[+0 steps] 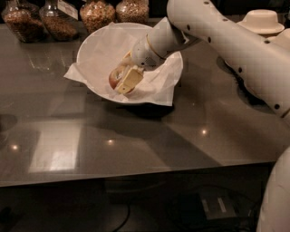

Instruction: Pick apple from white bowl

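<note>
The apple, yellowish with a red blush, lies in the white bowl, which is lined with crinkled white paper whose corners stick out. My gripper reaches down into the bowl from the upper right. Its fingers sit on either side of the apple: one tan finger pad lies against the apple's near right side, and the other is mostly hidden behind the fruit. The apple still rests low in the bowl on the paper.
The bowl stands on a dark glossy table. Several glass jars of nuts and grains line the back edge. Stacked beige paper bowls stand at the back right. My white arm crosses the right side.
</note>
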`<state>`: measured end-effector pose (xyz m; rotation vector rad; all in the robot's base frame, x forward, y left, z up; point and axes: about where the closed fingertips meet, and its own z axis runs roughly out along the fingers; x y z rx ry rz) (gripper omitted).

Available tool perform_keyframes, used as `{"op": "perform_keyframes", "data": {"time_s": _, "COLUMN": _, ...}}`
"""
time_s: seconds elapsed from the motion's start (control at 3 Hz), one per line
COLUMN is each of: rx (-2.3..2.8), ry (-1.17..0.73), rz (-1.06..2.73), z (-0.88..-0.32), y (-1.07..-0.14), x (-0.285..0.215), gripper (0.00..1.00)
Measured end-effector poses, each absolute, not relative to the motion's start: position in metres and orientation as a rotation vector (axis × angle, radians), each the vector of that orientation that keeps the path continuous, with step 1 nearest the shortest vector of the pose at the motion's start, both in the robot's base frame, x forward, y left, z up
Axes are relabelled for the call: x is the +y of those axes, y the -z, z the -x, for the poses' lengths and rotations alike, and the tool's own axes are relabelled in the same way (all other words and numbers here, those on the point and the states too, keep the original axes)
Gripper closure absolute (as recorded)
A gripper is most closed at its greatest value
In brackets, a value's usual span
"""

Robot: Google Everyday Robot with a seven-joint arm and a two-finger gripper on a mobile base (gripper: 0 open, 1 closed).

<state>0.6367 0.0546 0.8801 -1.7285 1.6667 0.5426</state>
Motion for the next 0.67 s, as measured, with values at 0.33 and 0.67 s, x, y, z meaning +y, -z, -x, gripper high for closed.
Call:
{"op": "perform_keyframes", "data": {"time_s": 0.33, "rx": 1.658, "ry": -0.490, "rz": 1.769, "z": -0.624, "y": -0.913, "x": 0.037, "gripper": 1.00}}
{"op": "perform_keyframes", "data": {"time_s": 0.67, "rx": 1.677, "ry": -0.446, "rz": 1.835, "z": -0.608, "y": -0.942, "x": 0.017, "gripper": 1.00}}
